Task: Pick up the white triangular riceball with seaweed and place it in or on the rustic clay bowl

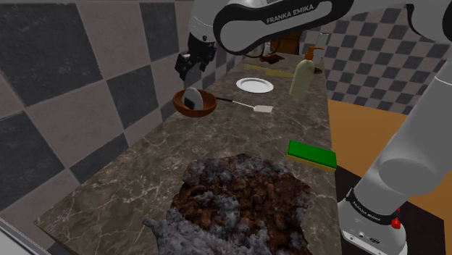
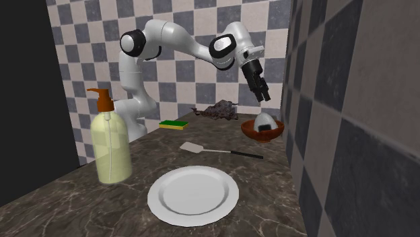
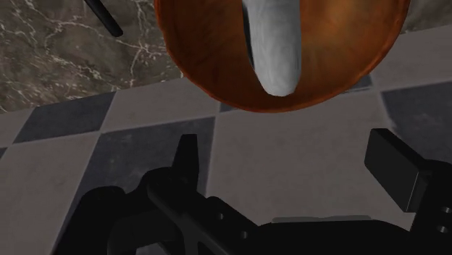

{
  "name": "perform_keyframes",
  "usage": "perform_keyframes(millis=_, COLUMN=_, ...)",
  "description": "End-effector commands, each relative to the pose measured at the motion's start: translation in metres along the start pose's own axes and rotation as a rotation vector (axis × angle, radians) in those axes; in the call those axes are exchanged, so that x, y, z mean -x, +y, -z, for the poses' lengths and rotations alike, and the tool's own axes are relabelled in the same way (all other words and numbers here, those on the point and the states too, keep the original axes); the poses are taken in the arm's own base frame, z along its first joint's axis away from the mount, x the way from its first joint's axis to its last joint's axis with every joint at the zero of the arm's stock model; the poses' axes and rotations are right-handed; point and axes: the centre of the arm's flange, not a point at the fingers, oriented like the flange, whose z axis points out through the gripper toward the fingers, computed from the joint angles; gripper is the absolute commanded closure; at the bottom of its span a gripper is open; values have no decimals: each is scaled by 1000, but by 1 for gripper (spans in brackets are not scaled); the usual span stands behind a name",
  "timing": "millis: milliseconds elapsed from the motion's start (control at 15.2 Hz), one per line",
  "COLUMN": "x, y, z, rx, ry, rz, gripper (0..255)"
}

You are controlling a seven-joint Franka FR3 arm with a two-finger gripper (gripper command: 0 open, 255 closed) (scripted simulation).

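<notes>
The white triangular riceball (image 1: 192,98) with a dark seaweed band lies inside the reddish-brown clay bowl (image 1: 205,109), near the checkered wall. The second exterior view shows the riceball (image 2: 266,120) resting in the bowl (image 2: 263,132) too. My black gripper (image 1: 186,64) hangs open above the bowl, clear of the riceball, with nothing between its fingers. From the second exterior view the gripper (image 2: 261,94) sits a short way over the riceball. In the wrist view the riceball (image 3: 273,43) lies in the bowl (image 3: 210,65) beyond the spread fingers (image 3: 395,168).
A spatula (image 1: 253,106) lies beside the bowl, with a white plate (image 1: 254,85) and a soap dispenser (image 1: 303,75) further along the counter. A green and yellow sponge (image 1: 312,154) sits at the counter's edge. A dark crumpled cloth (image 1: 239,203) covers the near end.
</notes>
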Motion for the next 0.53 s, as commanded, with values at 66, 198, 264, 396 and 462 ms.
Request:
perform_keyframes(millis=66, x=1, y=0, z=35, rx=0, ry=0, rz=0, gripper=0)
perform_keyframes(millis=198, x=1, y=0, z=35, rx=0, ry=0, rz=0, gripper=0)
perform_keyframes(millis=264, x=1, y=0, z=35, rx=0, ry=0, rz=0, gripper=0)
perform_keyframes(millis=396, x=1, y=0, z=35, rx=0, ry=0, rz=0, gripper=0)
perform_keyframes(millis=462, x=1, y=0, z=35, rx=0, ry=0, rz=0, gripper=0)
